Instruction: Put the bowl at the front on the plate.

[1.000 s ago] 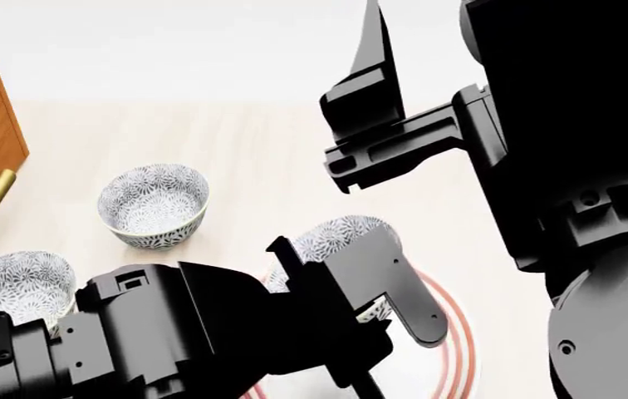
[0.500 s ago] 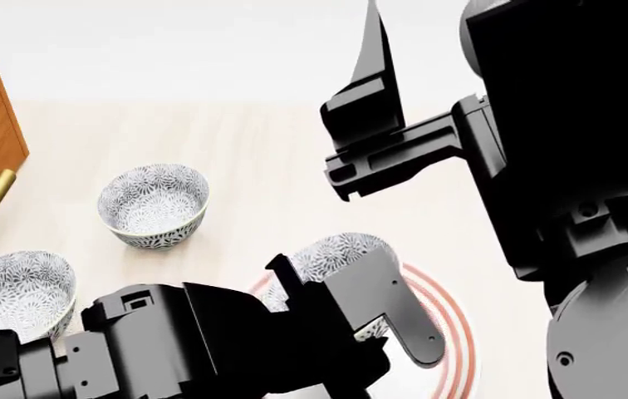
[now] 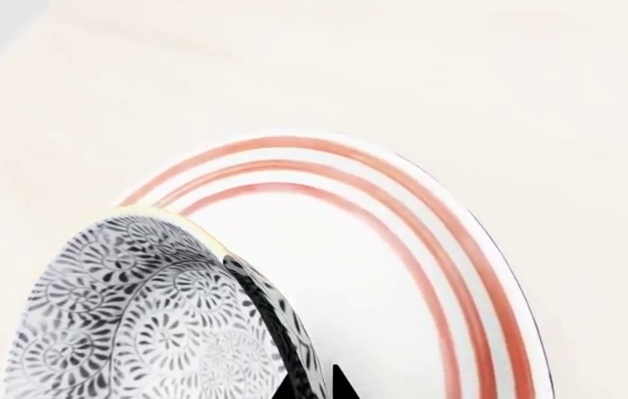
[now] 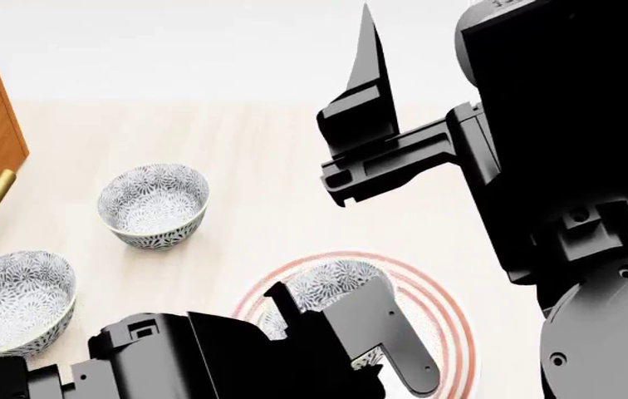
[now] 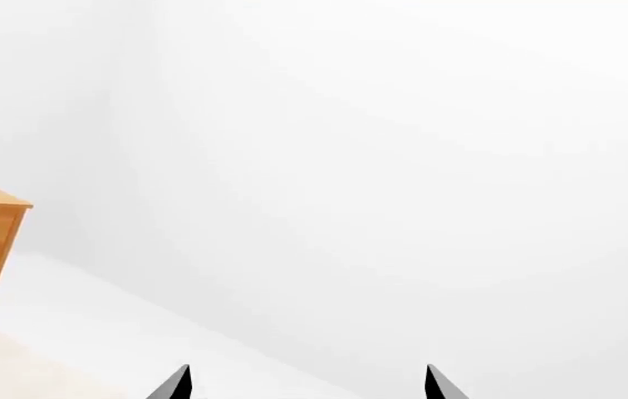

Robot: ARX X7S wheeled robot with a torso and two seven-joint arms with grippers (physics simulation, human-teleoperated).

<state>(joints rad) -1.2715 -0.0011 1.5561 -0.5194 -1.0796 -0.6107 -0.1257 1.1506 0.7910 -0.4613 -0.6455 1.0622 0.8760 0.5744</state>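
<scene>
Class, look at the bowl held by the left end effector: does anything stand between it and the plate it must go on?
Nothing visible does. The bowl, gripped by the left end effector, is already over the plate, whose white face beside it is bare in the left wrist view.

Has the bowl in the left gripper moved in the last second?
Yes. In the head view the bowl and left gripper dropped lower and nearer the robot, while the far bowl stayed put; more plate rim shows.
</scene>
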